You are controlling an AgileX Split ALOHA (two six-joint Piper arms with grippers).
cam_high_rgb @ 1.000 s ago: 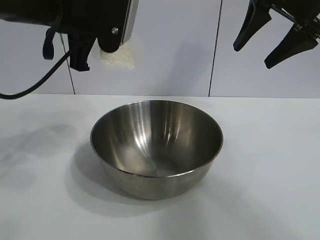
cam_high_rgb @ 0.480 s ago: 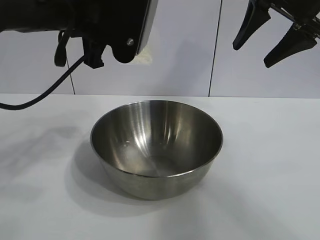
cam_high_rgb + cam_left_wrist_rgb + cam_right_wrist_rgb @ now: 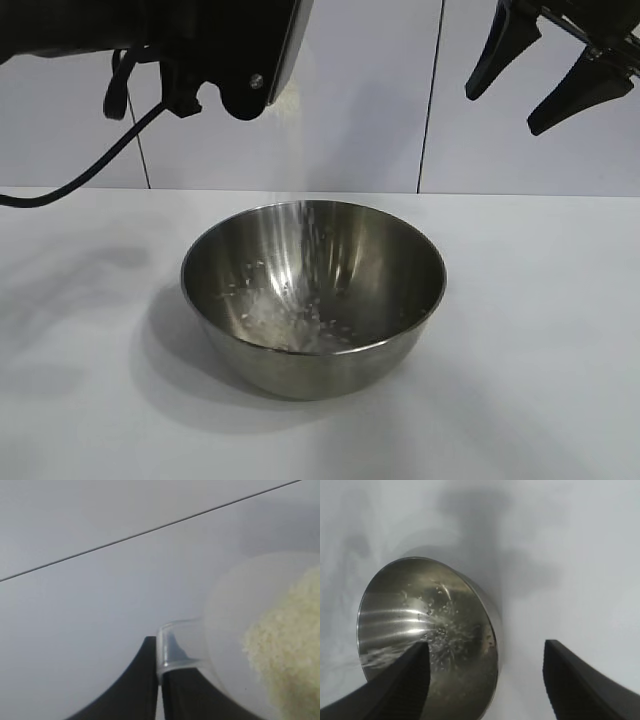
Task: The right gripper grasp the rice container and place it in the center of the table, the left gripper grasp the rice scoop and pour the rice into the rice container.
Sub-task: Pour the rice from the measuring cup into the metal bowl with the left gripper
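Note:
The rice container [image 3: 350, 262], a wide steel bowl, stands in the middle of the white table [image 3: 540, 350]. The left arm [image 3: 215, 45] hangs above its far left rim. In the left wrist view the left gripper [image 3: 159, 680] is shut on the handle of the clear rice scoop [image 3: 181, 647], which is tipped with rice [image 3: 290, 645] heaped at its lip. A thin stream of rice [image 3: 297, 175] falls into the bowl, and grains scatter over its bottom [image 3: 282, 315]. The right gripper [image 3: 535, 85] hangs open and empty, high at the right. The right wrist view also shows the rice container [image 3: 395, 615].
A pale panelled wall with a dark vertical seam [image 3: 432, 95] stands behind the table. A black cable [image 3: 95, 165] droops from the left arm over the table's back left. Bare tabletop lies all round the bowl.
The left arm has shifted right over the bowl and tipped the scoop. Rice that sat in the scoop now streams down, and the formerly empty bowl holds scattered grains. The right gripper is unmoved.

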